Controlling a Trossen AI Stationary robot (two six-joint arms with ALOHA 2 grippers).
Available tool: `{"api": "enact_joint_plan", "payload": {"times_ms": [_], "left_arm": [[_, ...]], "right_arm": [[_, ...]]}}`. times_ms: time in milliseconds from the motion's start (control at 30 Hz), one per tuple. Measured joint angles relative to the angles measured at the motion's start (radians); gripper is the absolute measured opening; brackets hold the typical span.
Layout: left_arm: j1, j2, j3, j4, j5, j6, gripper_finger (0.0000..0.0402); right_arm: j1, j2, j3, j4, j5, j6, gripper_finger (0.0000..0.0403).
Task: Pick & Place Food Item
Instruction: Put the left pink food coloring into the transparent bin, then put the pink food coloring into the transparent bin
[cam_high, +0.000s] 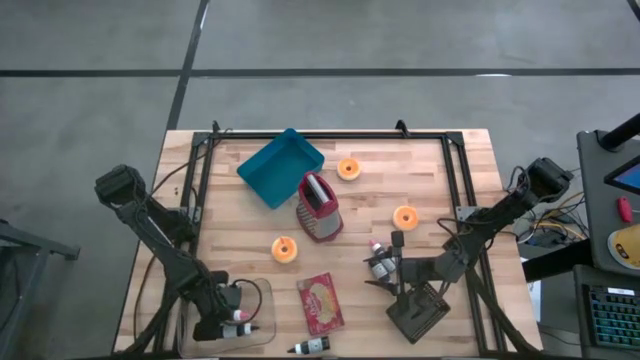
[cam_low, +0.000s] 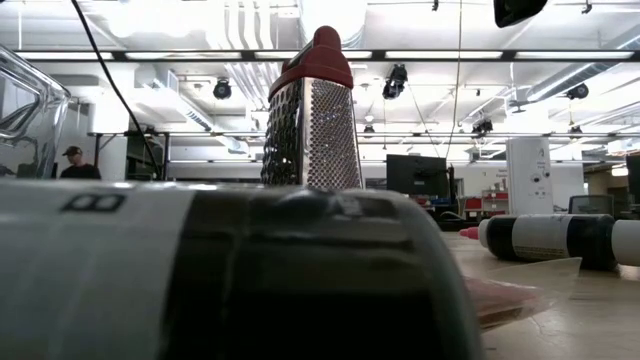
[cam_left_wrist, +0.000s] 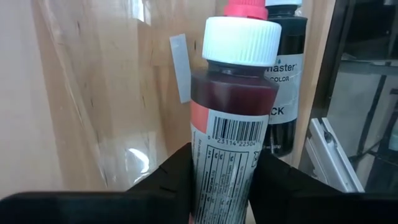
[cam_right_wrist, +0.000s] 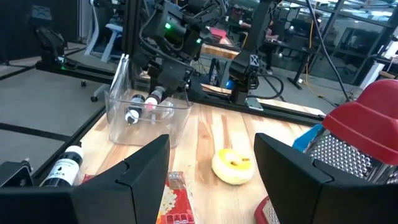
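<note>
Left gripper (cam_left_wrist: 221, 186) is seen inside the clear container (cam_high: 258, 290) at the table's near-left corner, fingers closed around a red food-colouring bottle (cam_left_wrist: 233, 118). A black-labelled bottle (cam_left_wrist: 283, 74) lies just beside it.

Risk: the red bottle could roll against its neighbour on release, or be caught by a finger on exit. Container walls stand close; only upward is judged free.

Right gripper (cam_right_wrist: 211, 168) waits wide and empty, near-right, well apart.

red bottle (cam_left_wrist: 231, 124) barcode "23114 22304", black bottle (cam_left_wrist: 285, 81) "master", "color"
</note>
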Motion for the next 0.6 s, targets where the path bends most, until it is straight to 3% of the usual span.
{"api": "enact_joint_plan", "payload": {"times_ms": [200,600], "left_arm": [[0.000,0.000,-0.001,-0.022,-0.004,-0.029,0.0133],[0.001,-0.013,0.024,-0.038,-0.036,-0.041,0.0201]], "right_arm": [[0.000,0.000,0.000,-0.006,0.000,0.009,0.0231],[0.000,0.000,0.000,-0.009,-0.001,0.010,0.0231]]}}
